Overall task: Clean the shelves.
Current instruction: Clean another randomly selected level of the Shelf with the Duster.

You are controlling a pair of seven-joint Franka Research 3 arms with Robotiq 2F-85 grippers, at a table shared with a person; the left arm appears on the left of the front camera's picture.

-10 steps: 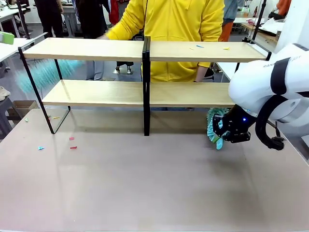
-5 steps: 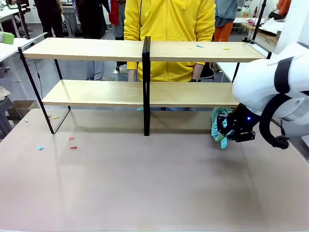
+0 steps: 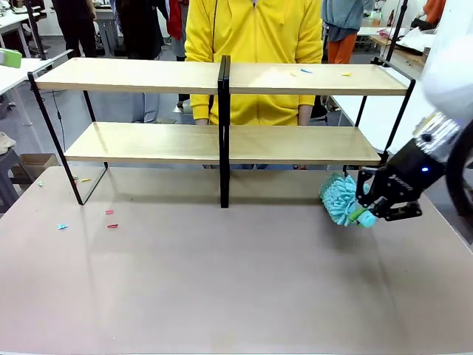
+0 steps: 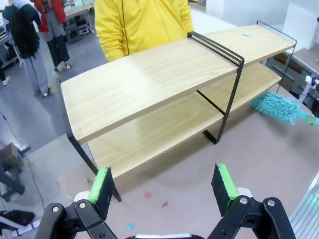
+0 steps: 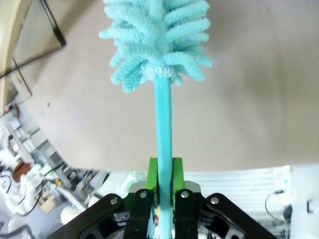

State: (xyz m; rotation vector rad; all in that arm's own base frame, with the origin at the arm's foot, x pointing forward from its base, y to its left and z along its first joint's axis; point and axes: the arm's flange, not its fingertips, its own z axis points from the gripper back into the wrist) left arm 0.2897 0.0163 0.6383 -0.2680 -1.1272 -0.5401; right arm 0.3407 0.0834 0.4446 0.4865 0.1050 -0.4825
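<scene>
1. Firstly, the left gripper (image 4: 163, 183), at 6 o'clock in its own wrist view: jaws wide apart, nothing between the green pads. It faces the shelves from above their left end.
2. Right gripper (image 5: 163, 172): jaws pinched narrow on the teal handle of a duster (image 5: 157, 35). The handle runs straight out from the pads, fluffy head at 12 o'clock of that view.
3. Table (image 3: 222, 296), front view: the duster head sits at 3 o'clock, low over the top, just off the right end of the lower board. Whether it touches the tabletop, cannot tell. Small scraps (image 3: 111, 219) lie at 9 o'clock.
4. Shelves (image 3: 148, 142), at 12 o'clock on the far half of the table: two boards with a black centre upright. Lower board looks bare; top board carries a few coloured bits (image 3: 303, 71) at 1 o'clock.
5. A person (image 3: 251, 44) in a yellow top stands just behind the shelves.
6. Judgement: the step in hand is bringing the duster up to the boards.
   - Lift the head clear of the frame's right end.
   - Lay the fluff flat on the top board.
   - Press lightly so the thin rack does not slide.
   - Sweep along the board toward an end, not toward the person.
   - Stop short of the upright.
</scene>
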